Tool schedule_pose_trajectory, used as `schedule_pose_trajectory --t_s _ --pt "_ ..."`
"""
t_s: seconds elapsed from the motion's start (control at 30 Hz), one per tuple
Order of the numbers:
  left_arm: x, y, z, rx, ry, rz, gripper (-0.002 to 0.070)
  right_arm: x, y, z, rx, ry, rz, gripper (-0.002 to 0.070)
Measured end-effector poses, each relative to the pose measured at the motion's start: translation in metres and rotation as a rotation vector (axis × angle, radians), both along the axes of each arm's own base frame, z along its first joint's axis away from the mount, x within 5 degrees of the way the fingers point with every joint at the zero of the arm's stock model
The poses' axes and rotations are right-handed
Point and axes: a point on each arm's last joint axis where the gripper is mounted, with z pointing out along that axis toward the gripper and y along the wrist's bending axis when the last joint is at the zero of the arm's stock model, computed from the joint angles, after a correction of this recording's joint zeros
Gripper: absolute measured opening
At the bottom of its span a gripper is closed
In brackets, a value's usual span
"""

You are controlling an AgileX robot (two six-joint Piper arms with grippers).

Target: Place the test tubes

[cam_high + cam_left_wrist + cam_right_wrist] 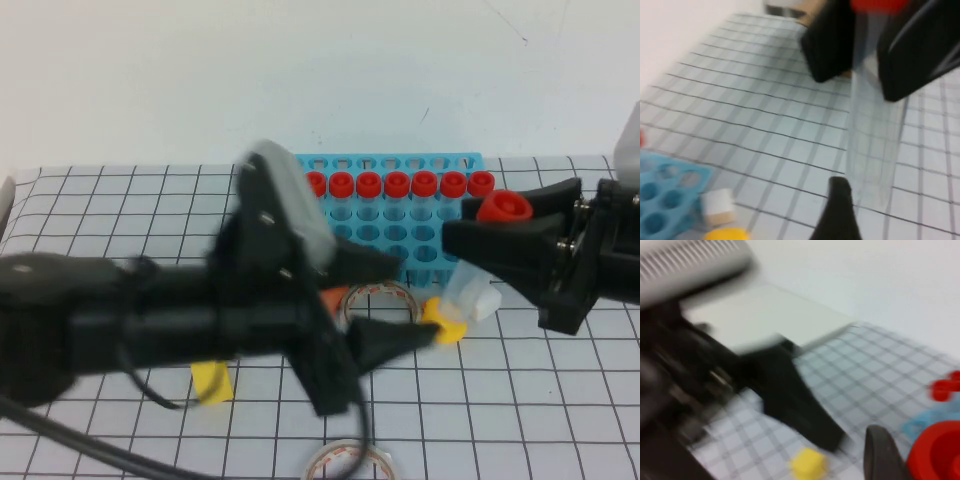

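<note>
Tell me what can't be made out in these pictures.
- High view: the left gripper, open over the table's centre, and its blurred arm hide part of the tape roll and the left side of the blue rack.
- Left wrist view: the top edge cuts off the red cap of the test tube that the right gripper, beside the rack, is shut on.
- Right wrist view: blur smears everything.

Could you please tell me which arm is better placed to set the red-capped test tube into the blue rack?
Probably the right. The right gripper is clamped on the clear red-capped test tube beside the blue plastic rack; the left gripper, in front of the rack, stands open and holds nothing.
</note>
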Motion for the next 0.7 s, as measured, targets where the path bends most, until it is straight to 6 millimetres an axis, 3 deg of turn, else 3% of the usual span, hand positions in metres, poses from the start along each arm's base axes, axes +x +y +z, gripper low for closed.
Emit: schedule_pose_trajectory --t_s 0.07,0.13,0.17,0.23,0.27,0.3,0.53,0.7 --pt "0.001 0.014 0.007 0.012 -0.003 0.039 0.0492 0.004 -0.004 -0.001 -0.047 -0.04 -0.056 0.0261" --pt "-0.002 0.033 0.014 0.068 -0.001 0.082 0.0414 0.006 -0.009 0.002 -0.093 -0.085 -0.115 0.0261" --pt "-0.004 0.043 0.017 0.099 0.009 0.107 0.0361 0.007 -0.011 0.002 -0.106 -0.099 -0.137 0.0261" --pt "-0.013 0.064 0.021 0.188 0.044 0.156 0.0186 0.009 -0.014 0.005 -0.132 -0.125 -0.183 0.0261" --pt "-0.027 0.081 0.029 0.266 0.047 0.194 0.0086 0.009 -0.016 0.005 -0.148 -0.141 -0.2 0.0261" --pt "-0.035 0.09 0.032 0.296 0.044 0.217 0.0056 0.01 -0.016 0.005 -0.151 -0.144 -0.202 0.0261" --pt "-0.095 0.121 0.039 0.28 -0.126 0.426 0.0004 0.008 -0.013 0.005 -0.133 -0.146 -0.155 0.026" --pt "-0.122 0.135 0.013 0.209 -0.189 0.588 0.0 0.008 -0.008 0.002 -0.117 -0.133 -0.107 0.0261"
